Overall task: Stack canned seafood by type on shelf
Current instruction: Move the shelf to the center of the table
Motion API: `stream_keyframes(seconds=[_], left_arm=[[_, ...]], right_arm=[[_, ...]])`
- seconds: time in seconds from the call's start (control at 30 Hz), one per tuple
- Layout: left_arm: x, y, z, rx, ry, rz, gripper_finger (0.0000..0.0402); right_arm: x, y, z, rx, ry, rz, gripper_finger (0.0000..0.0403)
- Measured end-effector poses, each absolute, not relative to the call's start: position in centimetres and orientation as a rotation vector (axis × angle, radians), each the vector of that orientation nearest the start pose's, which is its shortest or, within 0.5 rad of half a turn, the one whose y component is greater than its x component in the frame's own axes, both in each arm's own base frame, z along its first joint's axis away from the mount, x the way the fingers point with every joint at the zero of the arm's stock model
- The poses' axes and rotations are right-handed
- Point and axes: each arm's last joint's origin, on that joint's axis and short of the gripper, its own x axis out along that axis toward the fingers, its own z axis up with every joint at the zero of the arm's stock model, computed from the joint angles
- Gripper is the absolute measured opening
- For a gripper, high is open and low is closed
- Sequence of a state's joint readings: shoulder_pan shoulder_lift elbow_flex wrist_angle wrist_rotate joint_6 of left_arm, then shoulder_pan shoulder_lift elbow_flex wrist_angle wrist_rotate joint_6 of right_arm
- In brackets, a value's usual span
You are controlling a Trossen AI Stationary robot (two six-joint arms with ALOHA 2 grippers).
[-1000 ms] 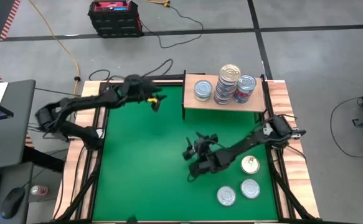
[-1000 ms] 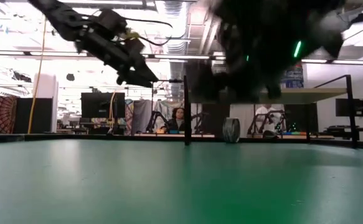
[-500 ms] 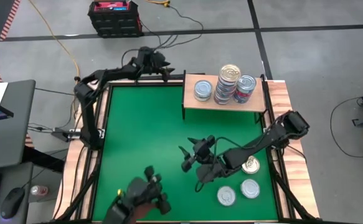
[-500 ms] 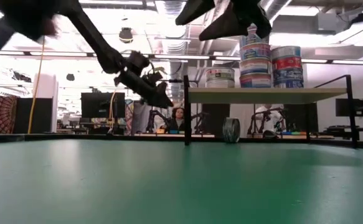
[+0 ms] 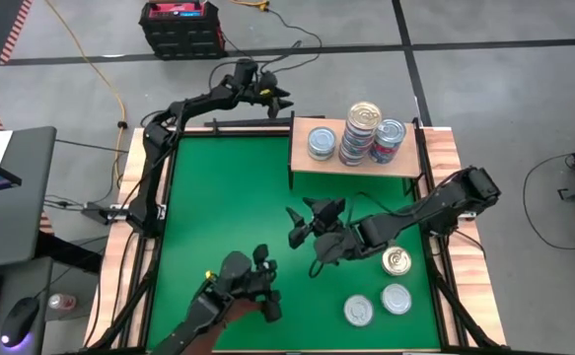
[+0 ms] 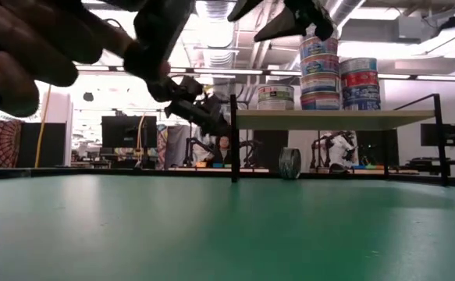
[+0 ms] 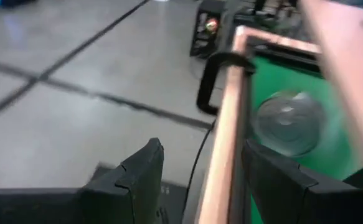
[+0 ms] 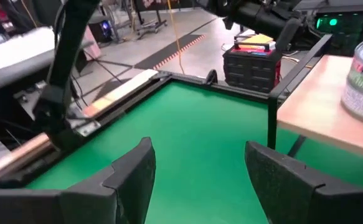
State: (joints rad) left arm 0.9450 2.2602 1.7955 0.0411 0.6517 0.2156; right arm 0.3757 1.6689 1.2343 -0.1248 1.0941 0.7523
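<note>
The light-wood shelf (image 5: 351, 161) stands on black legs at the table's far right. It carries one silver-blue tin (image 5: 322, 143), a tall stack with a gold lid on top (image 5: 363, 128) and a shorter stack (image 5: 391, 138). Three more tins lie flat on the green mat near the right edge: a gold one (image 5: 396, 260) and two silver ones (image 5: 396, 298) (image 5: 358, 311). My left gripper (image 5: 279, 99) hangs open beyond the table's far edge, left of the shelf. My right gripper (image 5: 302, 225) is open above mid-table, well short of the shelf.
A person's hand (image 5: 243, 286) reaches in over the table's near edge and looms large in the low view (image 6: 32, 55). One tin stands on its rim under the shelf (image 6: 289, 164). The wooden border (image 7: 221, 168) runs under my left gripper. A black box (image 5: 180, 25) sits on the floor beyond.
My left gripper has swung from over the mat's far-left part out past the far edge, toward the shelf's left end. My right gripper has risen and edged toward the shelf. A person's hand has come in from the near edge over the mat.
</note>
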Motion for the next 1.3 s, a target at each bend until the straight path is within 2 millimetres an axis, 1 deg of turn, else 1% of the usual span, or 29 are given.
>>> stream_keyframes(seconds=[0.07, 0.17, 0.3, 0.37, 0.53, 0.67, 0.87, 0.93, 1.03, 1.2, 1.3], left_arm=[[32.1, 40.4, 21.7, -0.039, 0.317, 0.209, 0.0205], [32.7, 39.7, 21.4, -0.03, 0.306, 0.099, 0.0205], [33.4, 39.0, 21.3, -0.001, 0.319, 0.067, 0.0206], [33.6, 38.6, 21.0, 0.001, 0.334, 0.023, 0.0205], [34.0, 37.6, 20.3, -0.013, 0.396, -0.021, 0.0205], [34.9, 36.2, 19.8, -0.039, 0.441, -0.072, 0.0205], [36.5, 34.0, 19.3, -0.033, 0.477, -0.162, 0.0206], [36.9, 33.5, 19.2, -0.01, 0.498, -0.15, 0.0206], [37.2, 33.6, 19.2, 0.037, 0.527, -0.088, 0.0206], [37.4, 34.4, 19.8, 0.148, 0.515, 0.05, 0.0206], [37.4, 35.2, 20.5, 0.216, 0.459, 0.107, 0.0206]], right_arm=[[34.3, 10.9, 28.0, 0.337, 0.127, -0.8, 0.0276], [33.8, 11.0, 28.6, 0.34, 0.123, -0.791, 0.0276], [32.8, 11.2, 29.8, 0.355, 0.11, -0.772, 0.0276], [32.3, 11.4, 30.4, 0.36, 0.104, -0.762, 0.0276], [31.1, 11.8, 31.4, 0.36, 0.106, -0.736, 0.0276], [30.3, 11.8, 32.2, 0.361, 0.09, -0.74, 0.0276], [29.3, 11.5, 33.6, 0.385, 0.044, -0.756, 0.0276], [28.9, 11.3, 34.1, 0.397, 0.033, -0.752, 0.0276], [28.6, 11.2, 34.5, 0.409, 0.021, -0.748, 0.0276], [28.6, 11.4, 34.5, 0.415, 0.014, -0.751, 0.0276], [28.6, 11.4, 34.5, 0.429, 0.009, -0.752, 0.0276]])
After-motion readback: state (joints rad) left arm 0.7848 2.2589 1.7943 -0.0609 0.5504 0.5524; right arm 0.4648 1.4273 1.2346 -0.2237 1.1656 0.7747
